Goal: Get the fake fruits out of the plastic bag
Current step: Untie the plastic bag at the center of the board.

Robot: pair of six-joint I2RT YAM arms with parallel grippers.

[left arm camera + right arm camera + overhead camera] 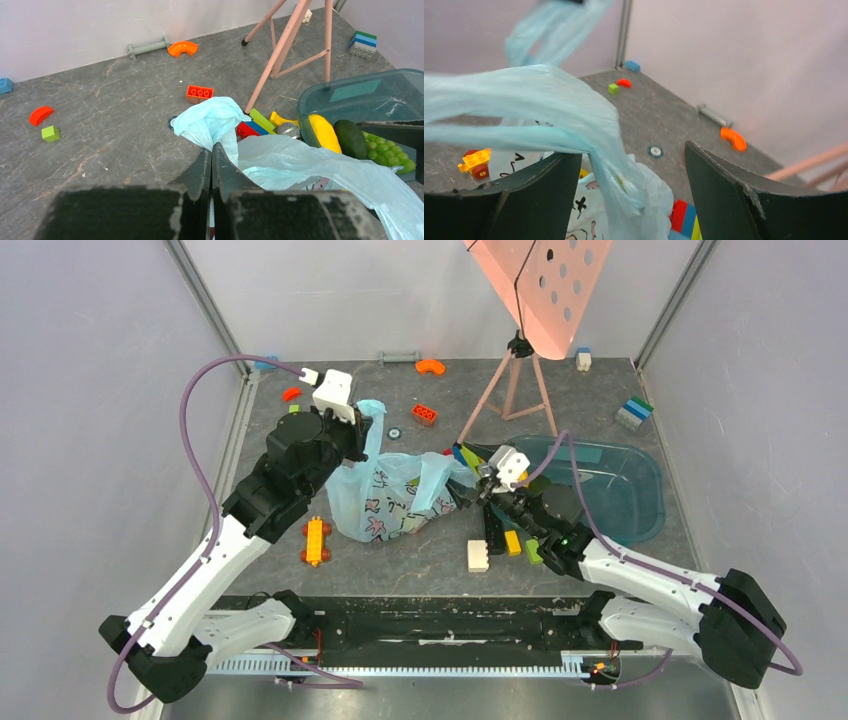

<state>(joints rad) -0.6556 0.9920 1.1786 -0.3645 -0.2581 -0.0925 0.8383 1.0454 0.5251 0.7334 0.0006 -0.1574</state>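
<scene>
**Plastic bag** (385, 498): light blue, thin, crinkled, printed with dark marks. Slumped on the grey table (600, 390), left of centre, between the two grippers. One handle drawn upward at the far-left side.

**Left gripper** (212, 152): at the bag's far-left side. Fingers pressed together, pinching a strip of the bag's film.

**Right gripper** (626, 160): at the bag's right side. Fingers spread wide, a fold of the bag hanging in the gap against one finger, not clamped.

**Teal tub** (610, 490): see-through, right of the bag, just beyond the right gripper.

**Fake fruits**, left wrist view:
- yellow fruit (324, 132)
- dark green fruit (351, 139), touching the yellow one
- green grapes (390, 156), just beside the dark green fruit

All showing past the bag's raised edge, against the tub's near wall. Inside the bag's mouth or outside it: cannot tell.

**Silvery mesh ball** (288, 130): beside the yellow fruit, among red, blue, green and yellow bricks.

**Other pieces:**
- pink stand (512, 390), far of centre
- orange brick (424, 414), just far of the bag
- orange arch (430, 366), at the far edge
- wheeled toy (316, 540), yellow and orange, near-left of the bag
- cream brick (478, 556), near-right of the bag
</scene>
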